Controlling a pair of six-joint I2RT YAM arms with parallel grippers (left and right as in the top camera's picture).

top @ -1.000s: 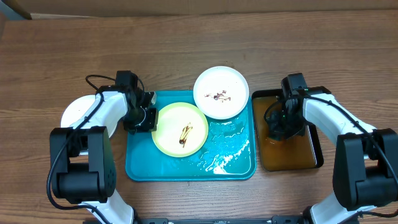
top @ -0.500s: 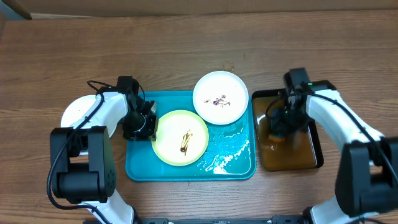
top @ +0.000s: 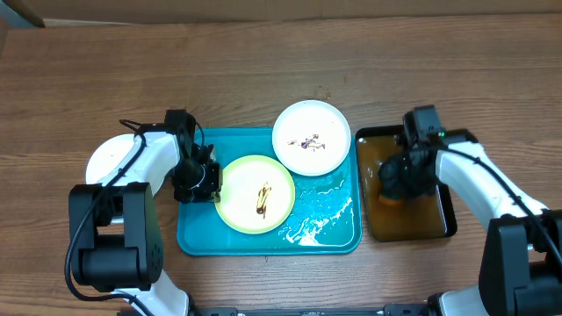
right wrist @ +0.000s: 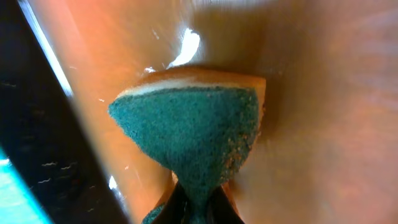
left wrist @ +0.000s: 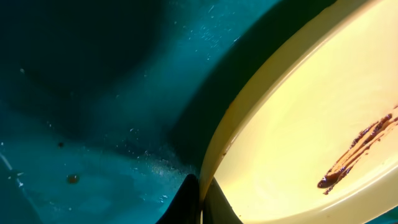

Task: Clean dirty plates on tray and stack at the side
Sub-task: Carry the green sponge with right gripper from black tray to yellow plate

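While pinched by left gripper [left wrist: 200, 198], yellow-green plate [top: 248, 207] now lower on tray [top: 198, 230]; right gripper [right wrist: 198, 203] clamped on sponge [right wrist: 189, 124].

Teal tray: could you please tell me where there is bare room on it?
The near right corner of the tray, below the white plate and right of the yellow-green plate, is bare though wet. The left side is crowded: the left pincer grips the yellow-green plate's rim.

glossy wet teal plastic tray [top: 198, 233], smooth shiny yellow-green plate [top: 239, 193], rough porous sponge [right wrist: 193, 134], matt wood-grain table [top: 88, 79]
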